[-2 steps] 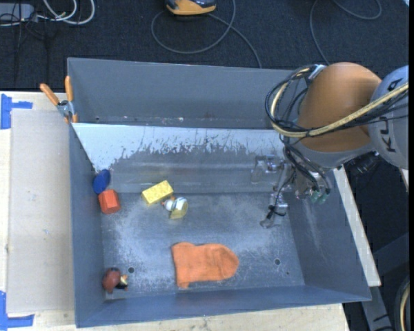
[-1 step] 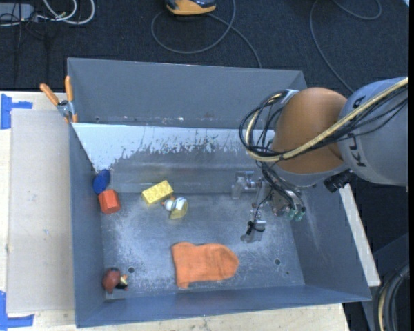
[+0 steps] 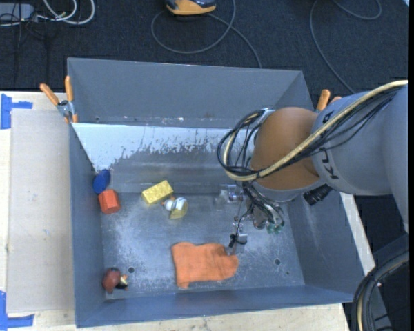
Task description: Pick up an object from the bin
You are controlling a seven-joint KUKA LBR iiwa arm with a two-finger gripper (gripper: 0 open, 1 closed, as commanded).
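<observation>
Background: dark floor with loose cables [image 3: 193, 29] behind the pincer, beyond the bin's far wall.
Bin: a grey metal bin [image 3: 186, 88] with sloped walls, so loose things settle on its flat bottom, under and around the pincer.
Arm: the arm [image 3: 362, 154] leans in over the rim at the view's right, its wrist pointing downward.
Pincer: the pincer [image 3: 235, 242] is low over the bin's bottom. I cannot tell whether it is wide or narrow, and nothing is visibly held.
Nearest thing: an orange cloth [image 3: 201, 264] lies flat and crumpled directly below and to the view's left of the pincer. Its near corner is at the pincer's tip, and I cannot tell whether the two touch.
Other things: a yellow block [image 3: 157, 192] and a small yellow and silver piece [image 3: 176, 207] lie farther to the view's left. An orange-red block [image 3: 109, 201], a blue piece [image 3: 101, 180] and a dark red piece [image 3: 112, 279] are well apart from the pincer, by the opposite wall.
Step, as judged: lined up at the cloth's corner, likely before closing.
Risk: a limp cloth pinched by one edge may slip free.
</observation>
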